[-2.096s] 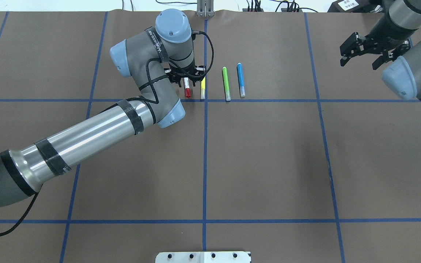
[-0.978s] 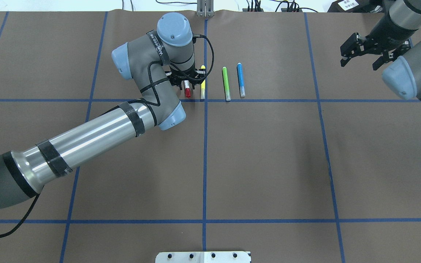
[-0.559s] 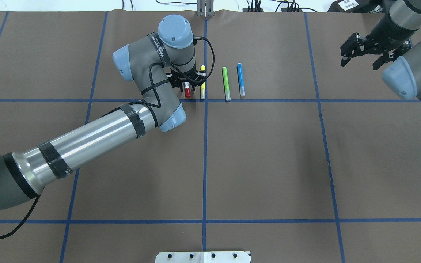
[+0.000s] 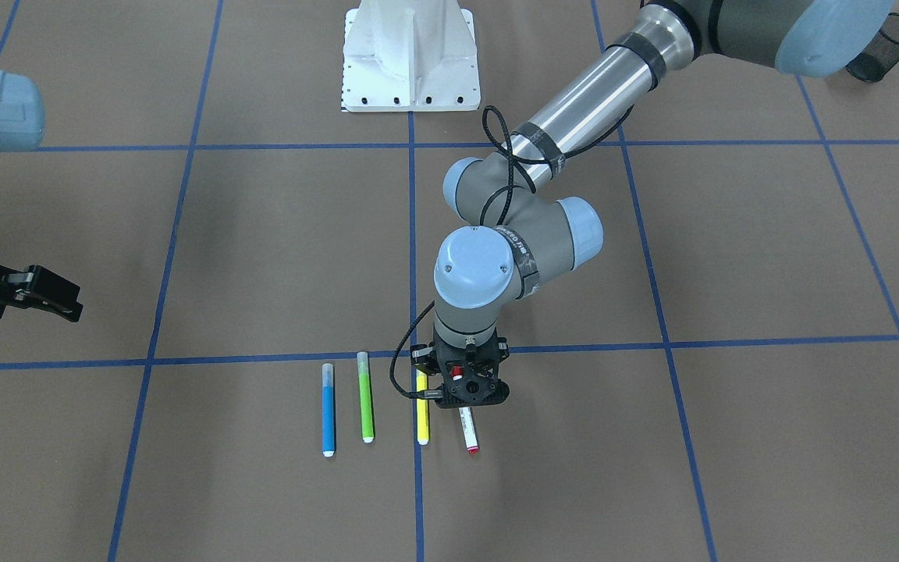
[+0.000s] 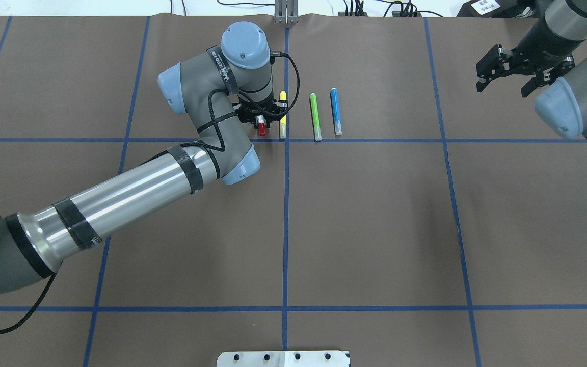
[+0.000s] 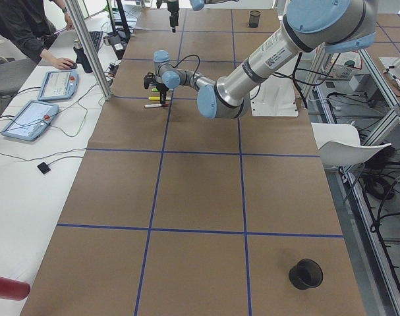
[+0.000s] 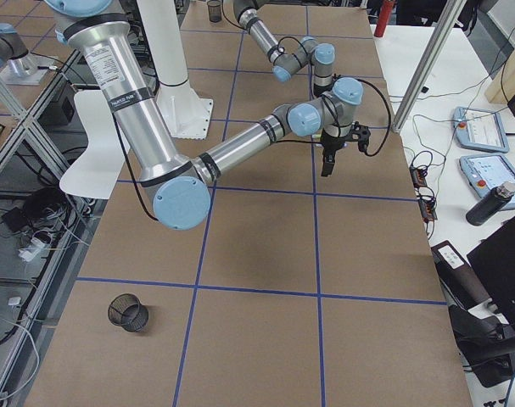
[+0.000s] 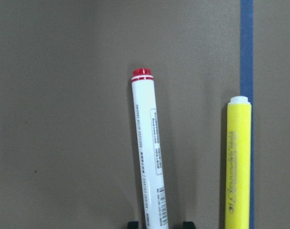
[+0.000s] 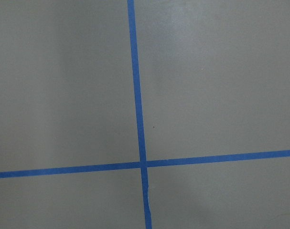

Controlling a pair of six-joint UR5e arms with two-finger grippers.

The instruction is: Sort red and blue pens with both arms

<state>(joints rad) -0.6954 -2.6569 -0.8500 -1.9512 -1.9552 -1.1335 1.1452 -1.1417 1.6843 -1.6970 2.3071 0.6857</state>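
The red pen [image 5: 261, 128], white-barrelled with a red cap, lies on the brown table just left of the centre tape line. My left gripper [image 5: 261, 118] points straight down over it and is closing. In the left wrist view its two fingertips [image 8: 133, 223] stand either side of the red pen [image 8: 152, 157] with small gaps. The front view shows the pen's barrel [image 4: 467, 429] sticking out below the left gripper [image 4: 465, 394]. The blue pen [image 5: 335, 109] [image 4: 328, 410] lies free at the right end of the row. My right gripper [image 5: 502, 87] [image 4: 63, 300] hangs open and empty at the far right.
A yellow marker [image 5: 283, 127] [image 8: 238, 167] lies close beside the red pen on the tape line, with a lime-green marker [image 5: 315, 116] between it and the blue pen. Black mesh cups [image 4: 884, 47] [image 7: 128, 312] stand at the table's ends. The white robot base [image 4: 410, 55] is at mid-table.
My left wrist has shifted slightly and come down over the red pen, covering more of its barrel. The pens and the right arm have hardly moved.
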